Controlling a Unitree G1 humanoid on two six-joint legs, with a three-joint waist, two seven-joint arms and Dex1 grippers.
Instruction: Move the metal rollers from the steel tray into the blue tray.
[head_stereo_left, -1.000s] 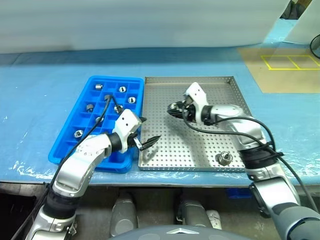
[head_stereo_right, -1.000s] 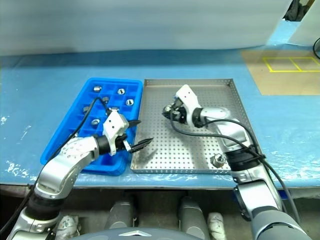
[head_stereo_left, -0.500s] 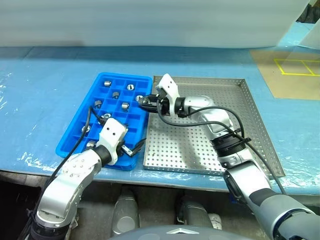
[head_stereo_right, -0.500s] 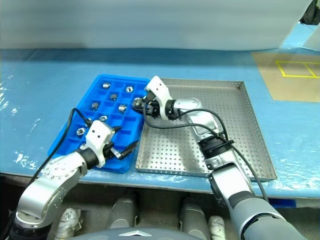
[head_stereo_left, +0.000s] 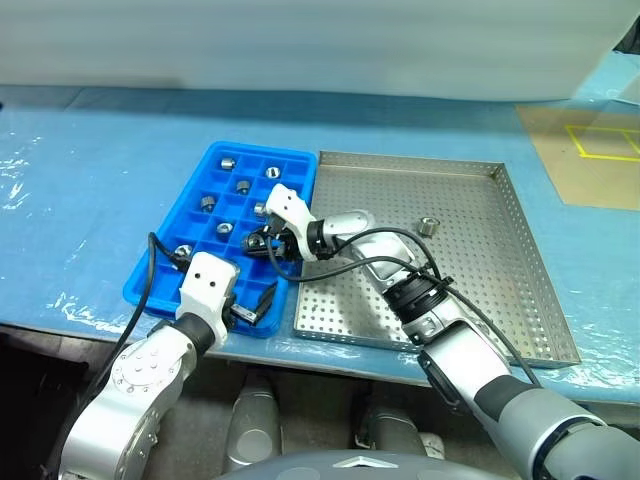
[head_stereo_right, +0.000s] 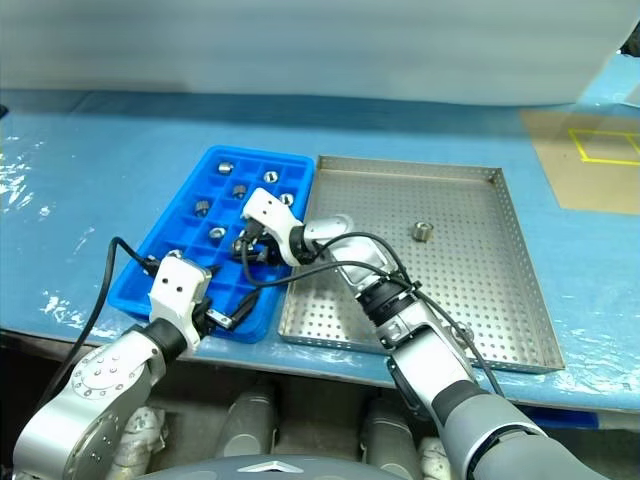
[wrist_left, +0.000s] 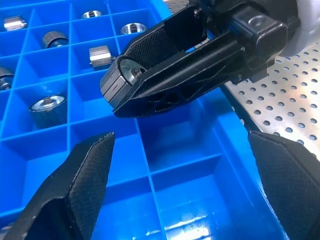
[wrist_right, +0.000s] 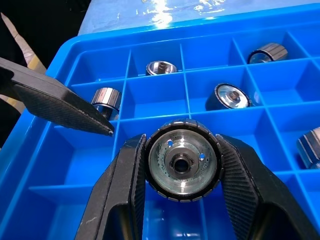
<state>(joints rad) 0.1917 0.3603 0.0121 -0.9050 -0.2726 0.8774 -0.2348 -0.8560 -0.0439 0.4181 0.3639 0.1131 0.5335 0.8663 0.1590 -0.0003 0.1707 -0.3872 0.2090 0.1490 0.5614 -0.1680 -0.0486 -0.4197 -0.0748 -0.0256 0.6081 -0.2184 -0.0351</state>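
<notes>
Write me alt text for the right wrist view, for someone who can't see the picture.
The right gripper is shut on a metal roller, holding it end-on above the blue tray and its square compartments. Other rollers lie singly in compartments beyond it. A black finger of the left gripper reaches in from one side.

We're looking at a workshop or factory test bench: a long table (head_stereo_left: 90, 200) is wearing blue protective sheeting, a perforated steel tray (head_stereo_left: 470, 260) and a blue tray (head_stereo_left: 165, 265) are sitting side by side, and yellow tape squares (head_stereo_left: 605, 140) are marking the tan mat (head_stereo_left: 570, 180) beyond.
</notes>
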